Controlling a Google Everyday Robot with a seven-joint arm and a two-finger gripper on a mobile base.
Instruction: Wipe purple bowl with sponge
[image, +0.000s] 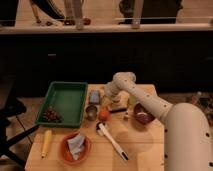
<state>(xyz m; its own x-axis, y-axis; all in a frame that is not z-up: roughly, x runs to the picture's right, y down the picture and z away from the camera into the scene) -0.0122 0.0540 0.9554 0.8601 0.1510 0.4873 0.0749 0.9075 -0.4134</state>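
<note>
The purple bowl (143, 114) sits on the wooden table (140, 145) at the right, close to my arm's forearm. A small blue-grey block that looks like a sponge (94, 96) lies just right of the green tray. My gripper (111, 100) hangs low over the table's far middle, between that block and the bowl, over a pale yellowish thing (120, 104) that I cannot identify. The gripper is to the left of the bowl and does not touch it.
A green tray (67, 92) holds dark grapes (50, 115) at the left. A metal cup (91, 111) and an orange fruit (103, 115) stand in the middle. A white-handled brush (113, 141), an orange bowl with a cloth (75, 147) and a banana (46, 142) lie near the front.
</note>
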